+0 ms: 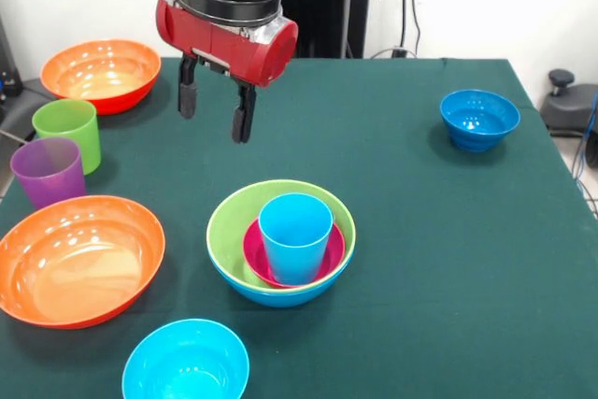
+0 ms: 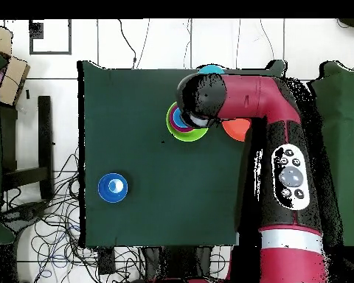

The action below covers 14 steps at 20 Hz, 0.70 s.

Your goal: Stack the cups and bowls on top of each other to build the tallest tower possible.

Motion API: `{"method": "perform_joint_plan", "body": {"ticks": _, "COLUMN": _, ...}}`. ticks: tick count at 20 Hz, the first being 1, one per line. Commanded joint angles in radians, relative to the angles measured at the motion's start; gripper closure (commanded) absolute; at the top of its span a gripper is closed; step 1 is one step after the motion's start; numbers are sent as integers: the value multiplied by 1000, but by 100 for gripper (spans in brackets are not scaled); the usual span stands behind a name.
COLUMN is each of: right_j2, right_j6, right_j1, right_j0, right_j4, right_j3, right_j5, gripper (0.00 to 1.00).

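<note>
The tower [image 1: 280, 242] stands mid-table: a light blue cup [image 1: 295, 235] in a small magenta bowl [image 1: 266, 263], in a large lime green bowl [image 1: 229, 221], in a large blue bowl [image 1: 280, 296]. In the overhead view the tower [image 2: 181, 122] shows partly under the arm. My gripper [image 1: 215, 107] hangs open and empty above the table, behind and left of the tower. A lime green cup [image 1: 67, 130] and a purple cup [image 1: 49, 170] stand at the left. Two orange bowls [image 1: 100, 73] [image 1: 77, 257], a cyan bowl [image 1: 185, 362] and a dark blue bowl [image 1: 478, 118] stand apart.
The dark blue bowl also shows in the overhead view [image 2: 113, 187], alone at the left. The green table [image 1: 420, 259] has bare cloth at the right and front right. Cables and a chair lie beside the table in the overhead view.
</note>
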<state>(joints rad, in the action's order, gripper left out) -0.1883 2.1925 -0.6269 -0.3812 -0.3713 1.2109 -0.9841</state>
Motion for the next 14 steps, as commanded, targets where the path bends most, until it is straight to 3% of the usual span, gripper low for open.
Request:
{"method": "perform_joint_plan", "body": {"ticks": 1, "right_j2": 14, "right_j6": -114, "right_j1": -59, "right_j0": 29, "right_j4": -126, "right_j3": 58, "right_j5": 124, "gripper": 0}}
{"method": "perform_joint_plan", "body": {"ticks": 5, "right_j2": 17, "right_j6": -96, "right_j1": -59, "right_j0": 41, "right_j4": -125, "right_j3": 42, "right_j5": 101, "gripper": 0}}
{"method": "perform_joint_plan", "body": {"ticks": 10, "right_j2": 83, "right_j6": 102, "right_j1": -77, "right_j0": 128, "right_j4": -103, "right_j3": 101, "right_j5": 112, "gripper": 0}}
{"method": "perform_joint_plan", "body": {"ticks": 14, "right_j2": 115, "right_j6": 160, "right_j1": -58, "right_j0": 171, "right_j4": -70, "right_j3": 108, "right_j5": 132, "gripper": 0}}
